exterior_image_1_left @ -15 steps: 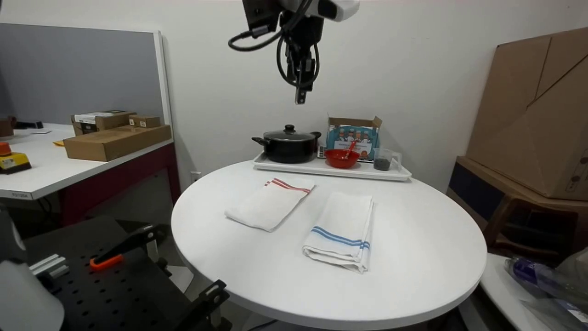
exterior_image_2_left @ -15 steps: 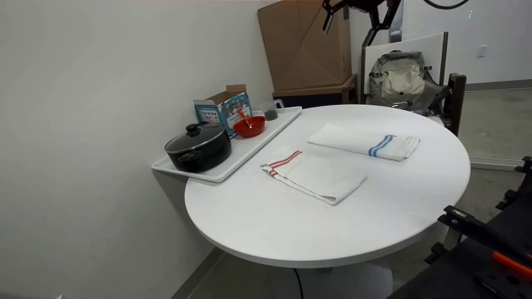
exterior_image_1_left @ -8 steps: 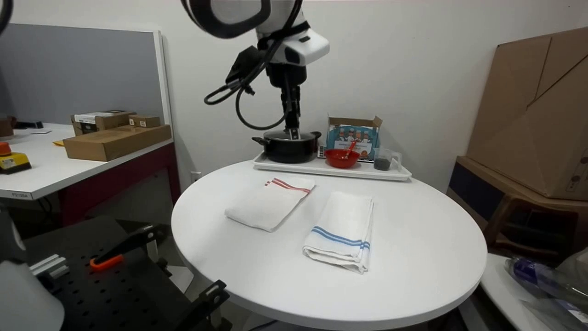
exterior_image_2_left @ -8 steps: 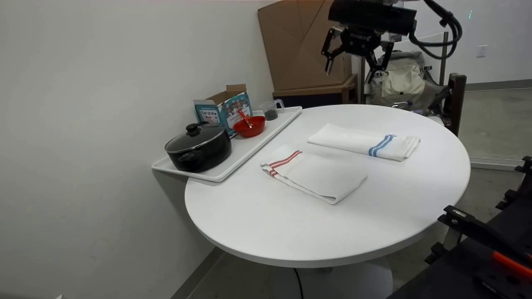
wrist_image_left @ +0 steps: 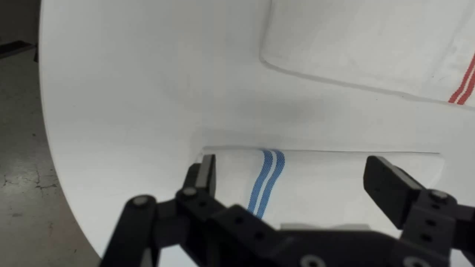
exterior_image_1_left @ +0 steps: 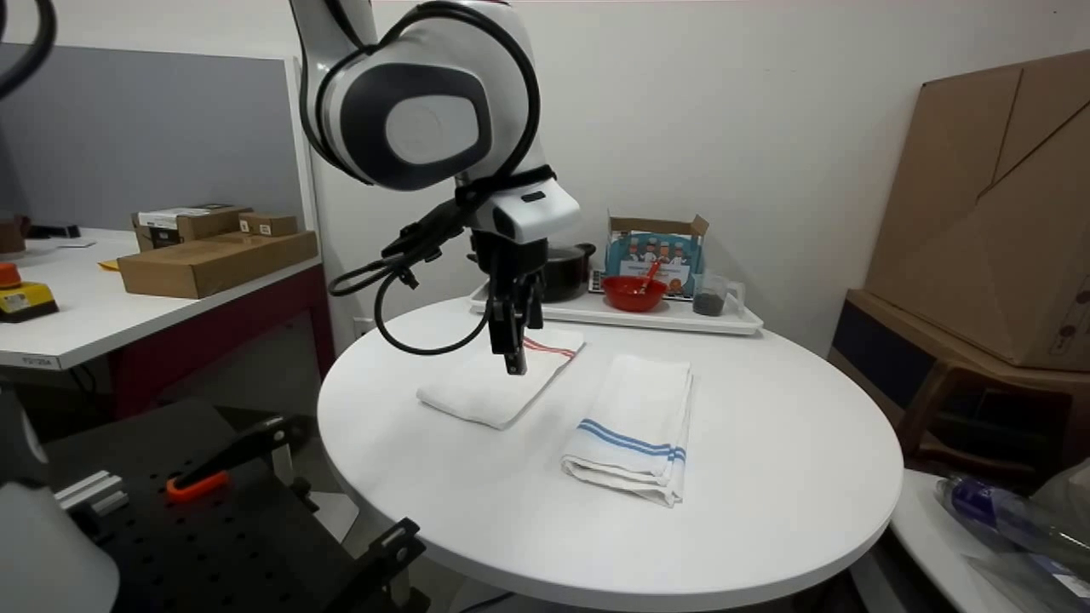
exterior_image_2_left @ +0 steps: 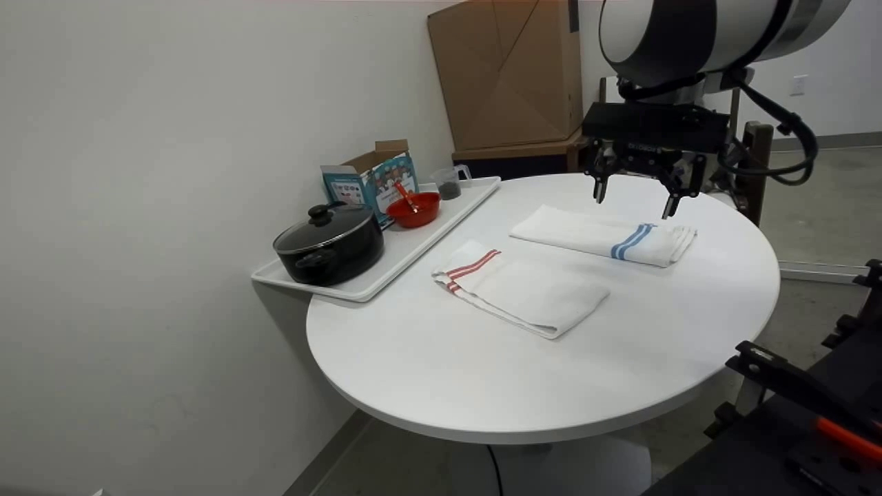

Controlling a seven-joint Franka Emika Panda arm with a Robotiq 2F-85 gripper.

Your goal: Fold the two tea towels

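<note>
Spread wide, the claw point(exterior_image_2_left: 634, 209) hangs above the round white table point(exterior_image_2_left: 448, 386), its fingers point(wrist_image_left: 389, 193) well apart. At the table's edge, by the wall point(exterior_image_2_left: 172, 207), sits the white tray point(exterior_image_2_left: 400, 255). The red-striped tea towel point(exterior_image_2_left: 527, 282) lies folded on the table, and near it but apart, the narrower blue-striped tea towel point(exterior_image_2_left: 572, 231) is folded too; the wrist view shows part of it between the fingers. On the tray stand a lidded black pot point(exterior_image_2_left: 351, 255), a printed blue box point(exterior_image_2_left: 393, 179), a red bowl point(exterior_image_2_left: 417, 215), a clear handled cup point(exterior_image_2_left: 448, 184) and, leaning in the bowl, a red utensil point(exterior_image_2_left: 405, 196).
</note>
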